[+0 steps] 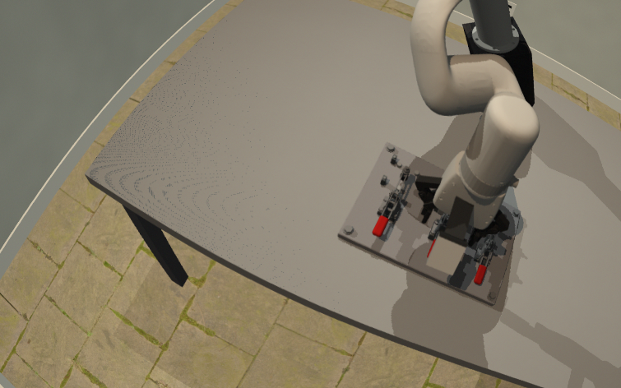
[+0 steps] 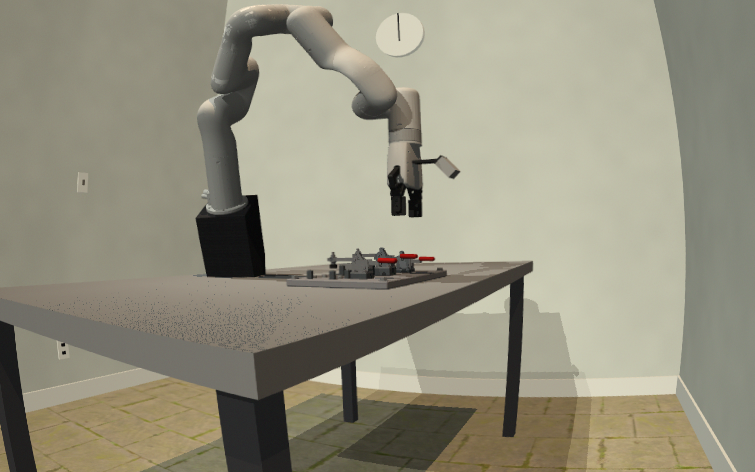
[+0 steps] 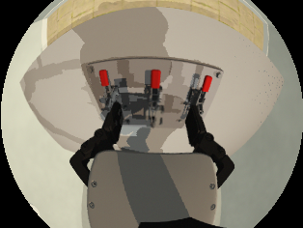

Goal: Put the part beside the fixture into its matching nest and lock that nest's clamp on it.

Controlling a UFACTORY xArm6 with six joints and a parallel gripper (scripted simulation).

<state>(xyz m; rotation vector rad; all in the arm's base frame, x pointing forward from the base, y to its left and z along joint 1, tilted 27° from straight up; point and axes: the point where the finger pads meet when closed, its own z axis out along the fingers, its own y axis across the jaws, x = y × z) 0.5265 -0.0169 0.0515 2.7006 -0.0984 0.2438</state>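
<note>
My gripper (image 2: 406,214) (image 3: 154,107) is open and empty, high above the fixture plate (image 1: 365,211) (image 2: 339,284) (image 3: 179,77). Three clamps have low, roughly level red handles: one (image 1: 380,225) (image 2: 386,259) (image 3: 206,83) at the top view's left, one (image 1: 431,247) (image 3: 155,78) in the middle, one (image 1: 479,274) (image 3: 103,78) at the right. Whether they are locked cannot be told. The left nest's two far rest pads show. The part is not plainly seen; a pale bluish patch (image 1: 512,200) (image 3: 130,129) shows by the plate's arm-side edge, partly hidden by the arm and gripper.
The fixture stands on the grey table (image 1: 279,144) (image 2: 192,310), near one long edge. The arm's black base (image 1: 520,62) (image 2: 230,243) stands behind the fixture. Bolt heads stand at the plate's corners. The arm and its wrist camera hide much of the middle nest in the top view.
</note>
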